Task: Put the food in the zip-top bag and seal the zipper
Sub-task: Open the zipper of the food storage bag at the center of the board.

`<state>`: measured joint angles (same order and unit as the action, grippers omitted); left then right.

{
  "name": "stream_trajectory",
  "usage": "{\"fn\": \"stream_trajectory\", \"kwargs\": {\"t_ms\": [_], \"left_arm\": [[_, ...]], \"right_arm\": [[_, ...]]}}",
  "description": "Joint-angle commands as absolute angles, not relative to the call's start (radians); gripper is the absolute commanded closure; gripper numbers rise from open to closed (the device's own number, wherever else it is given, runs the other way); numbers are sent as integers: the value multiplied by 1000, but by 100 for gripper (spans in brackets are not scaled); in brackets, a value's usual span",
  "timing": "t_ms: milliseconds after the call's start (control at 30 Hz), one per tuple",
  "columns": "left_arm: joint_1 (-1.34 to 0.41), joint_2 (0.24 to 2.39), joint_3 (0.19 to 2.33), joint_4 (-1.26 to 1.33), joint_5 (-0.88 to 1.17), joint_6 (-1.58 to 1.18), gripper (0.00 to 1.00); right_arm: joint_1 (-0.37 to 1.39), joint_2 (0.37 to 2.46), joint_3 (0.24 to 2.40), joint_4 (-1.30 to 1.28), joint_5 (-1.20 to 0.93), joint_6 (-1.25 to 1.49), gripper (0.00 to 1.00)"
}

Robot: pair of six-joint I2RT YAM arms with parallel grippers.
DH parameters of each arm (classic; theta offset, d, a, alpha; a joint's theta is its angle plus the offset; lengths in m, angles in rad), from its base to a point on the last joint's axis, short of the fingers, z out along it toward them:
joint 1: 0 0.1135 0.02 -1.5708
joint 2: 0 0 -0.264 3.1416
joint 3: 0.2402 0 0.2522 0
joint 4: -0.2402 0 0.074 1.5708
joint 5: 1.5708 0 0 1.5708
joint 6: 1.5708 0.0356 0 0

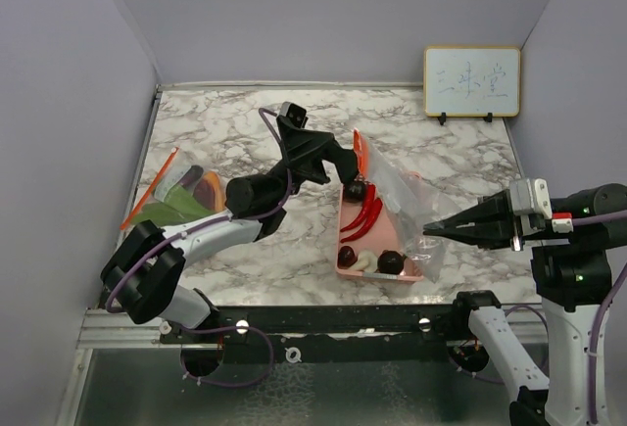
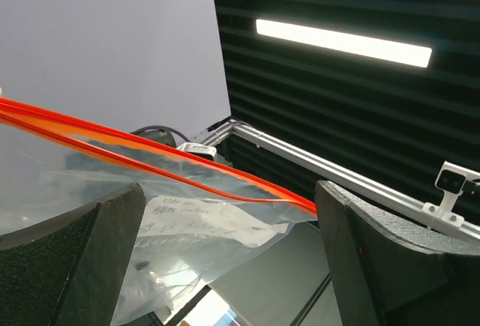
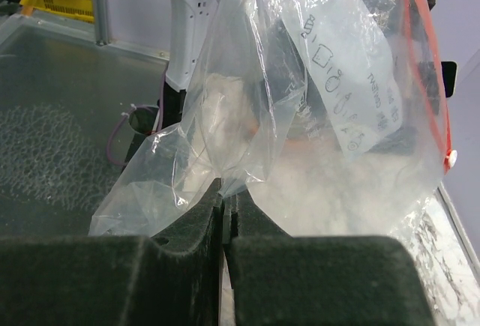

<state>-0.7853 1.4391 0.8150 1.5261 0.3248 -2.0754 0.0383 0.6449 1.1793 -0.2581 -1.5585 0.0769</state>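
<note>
A clear zip-top bag (image 1: 404, 196) with an orange zipper (image 1: 359, 149) hangs stretched over the pink basket (image 1: 345, 269). In the basket lie red chili peppers (image 1: 363, 215), dark round pieces (image 1: 391, 262) and a white piece (image 1: 364, 261). My left gripper (image 1: 350, 169) is open at the zipper end. In the left wrist view the zipper (image 2: 187, 168) and the film run between its wide-apart fingers (image 2: 112, 221). My right gripper (image 1: 431, 232) is shut on the bag's lower corner, and its pads (image 3: 210, 206) pinch the film (image 3: 300, 101). A green leafy piece (image 1: 176, 206) and an orange piece (image 1: 208, 189) lie at the left.
A small whiteboard (image 1: 471, 80) stands at the back right. A thin orange strip (image 1: 149, 189) lies by the left wall next to the green piece. Grey walls close in the marble table (image 1: 245, 122) on three sides. A metal rail (image 1: 323, 320) runs along the near edge.
</note>
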Motion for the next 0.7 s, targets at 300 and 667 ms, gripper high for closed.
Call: {"fn": "stream_trajectory", "kwargs": {"t_ms": [300, 667], "left_arm": [[-806, 1499, 934, 1540, 433, -2163, 20], [-820, 1546, 976, 1453, 583, -2192, 35]], "right_arm": [[43, 604, 1204, -364, -1711, -12, 98], [43, 578, 1197, -389, -1717, -38, 98]]}}
